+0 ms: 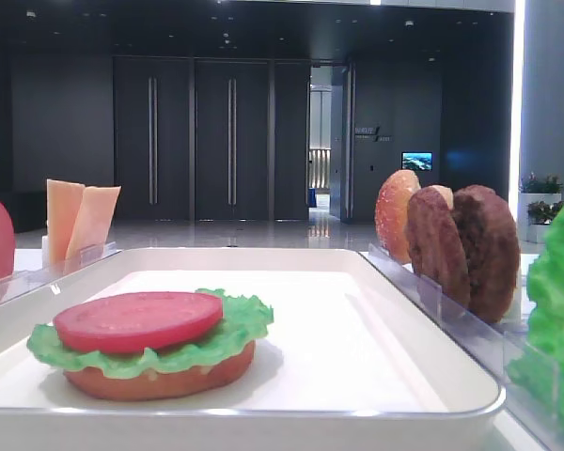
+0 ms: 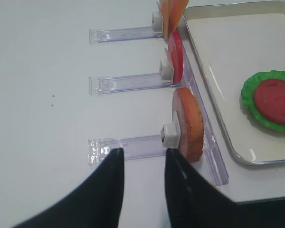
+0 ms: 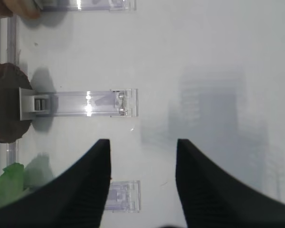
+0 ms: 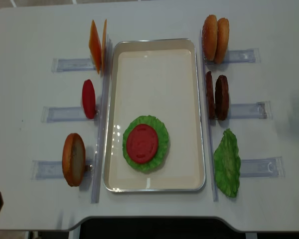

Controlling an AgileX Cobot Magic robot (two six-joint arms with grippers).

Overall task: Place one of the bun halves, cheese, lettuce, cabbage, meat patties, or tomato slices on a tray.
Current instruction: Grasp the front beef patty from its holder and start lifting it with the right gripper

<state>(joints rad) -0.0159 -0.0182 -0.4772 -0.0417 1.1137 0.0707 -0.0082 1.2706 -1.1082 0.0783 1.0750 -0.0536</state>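
Two meat patties [image 4: 217,96] are stood in a rack right of the tray [image 4: 154,186]. Both the left gripper [image 2: 142,156] and right gripper [image 3: 142,147] are spread, empty. One patty should be pinched gently.

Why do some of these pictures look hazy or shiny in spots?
Low front view: the tray rim catches a bright glare line, and the lettuce at the right edge is blurred. Right wrist view: the clear rack glints, with a soft grey shadow on the table. Left wrist view: the gripper fingers are dark and soft-edged.
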